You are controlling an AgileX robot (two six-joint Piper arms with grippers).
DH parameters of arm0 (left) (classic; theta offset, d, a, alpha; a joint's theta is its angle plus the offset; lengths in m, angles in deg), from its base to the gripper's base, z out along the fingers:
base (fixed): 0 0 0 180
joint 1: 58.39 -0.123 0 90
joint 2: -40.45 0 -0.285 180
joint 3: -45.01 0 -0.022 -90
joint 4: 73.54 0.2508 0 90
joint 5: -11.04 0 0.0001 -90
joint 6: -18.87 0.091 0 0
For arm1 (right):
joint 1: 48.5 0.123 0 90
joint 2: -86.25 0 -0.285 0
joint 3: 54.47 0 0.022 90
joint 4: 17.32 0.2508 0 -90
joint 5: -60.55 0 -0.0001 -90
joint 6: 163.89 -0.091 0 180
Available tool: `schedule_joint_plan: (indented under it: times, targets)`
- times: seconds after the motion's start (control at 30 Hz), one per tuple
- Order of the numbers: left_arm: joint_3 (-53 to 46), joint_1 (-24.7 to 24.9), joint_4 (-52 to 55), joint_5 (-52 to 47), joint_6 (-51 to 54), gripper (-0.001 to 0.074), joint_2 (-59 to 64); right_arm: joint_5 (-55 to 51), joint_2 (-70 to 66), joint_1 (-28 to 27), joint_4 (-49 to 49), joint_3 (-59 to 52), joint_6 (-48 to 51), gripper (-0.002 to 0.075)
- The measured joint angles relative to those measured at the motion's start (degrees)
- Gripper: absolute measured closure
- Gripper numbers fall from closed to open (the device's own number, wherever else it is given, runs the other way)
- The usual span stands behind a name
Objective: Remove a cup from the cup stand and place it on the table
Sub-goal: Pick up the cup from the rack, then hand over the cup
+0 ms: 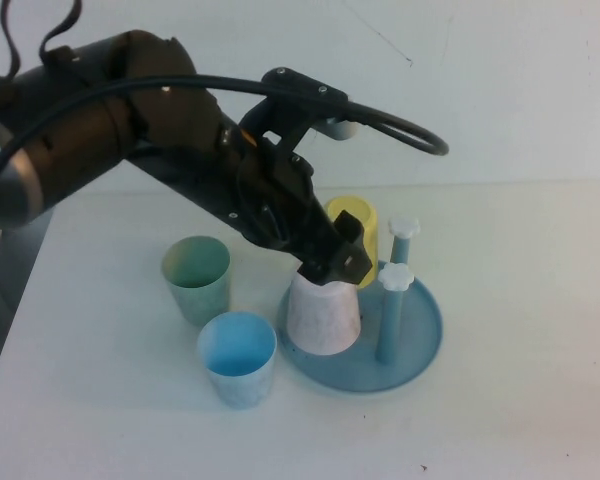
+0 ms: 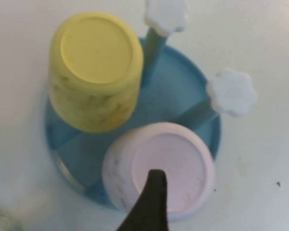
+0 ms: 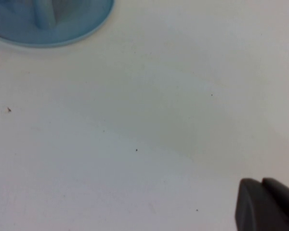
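left gripper (image 1: pixel 332 262): over the upturned cup (image 1: pixel 323 315), at 8 o'clock on the cup stand (image 1: pixel 420 350); finger state unclear.
right gripper (image 3: pixel 267 204): parked over the table (image 3: pixel 144 125); grip unclear.
tip: lift straight up.

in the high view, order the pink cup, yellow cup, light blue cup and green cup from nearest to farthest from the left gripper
Left gripper is over the cup stand.
1. Pink cup, directly beneath, upside down.
2. Yellow cup, just behind on the stand.
3. Light blue cup and green cup, both on the table: too close to call.

The left end effector (image 1: pixel 332 262) reaches down from the left; the right end effector (image 3: pixel 267 204) hangs well above the table.
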Motion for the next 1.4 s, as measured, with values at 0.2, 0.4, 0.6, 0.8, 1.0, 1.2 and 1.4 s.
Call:
schedule_joint_plan:
  times: [0.2,0.4,0.6,0.8,1.0,1.2,1.4]
  targets:
    - [3.35,0.09,4.31,-0.09,-6.05,0.0044,5.88,0.11,0.00,0.00,0.00,0.00,0.00,0.0727]
    - [3.73,0.09,6.19,-0.09,-8.10,0.0043,9.49,0.24,0.00,0.00,0.00,-0.12,0.00,0.0727]
    - [3.73,0.09,6.41,-0.54,-8.21,0.0083,10.92,0.48,0.00,0.00,0.00,-0.45,0.00,0.0727]
    - [3.86,0.09,6.41,-1.02,-8.43,0.0204,11.00,0.60,0.00,0.00,0.00,-0.45,0.03,0.0727]
    - [5.27,0.09,6.55,-3.62,-8.43,0.0204,11.04,0.60,0.00,0.00,0.00,-0.54,0.03,0.0727]
    - [14.79,0.09,6.59,-15.27,-8.65,0.0204,11.04,1.06,0.00,0.00,0.25,-0.42,0.03,0.0727]
    - [25.59,0.09,4.01,-19.61,-9.38,0.0204,10.40,3.33,0.58,0.00,1.37,0.42,0.37,0.0727]
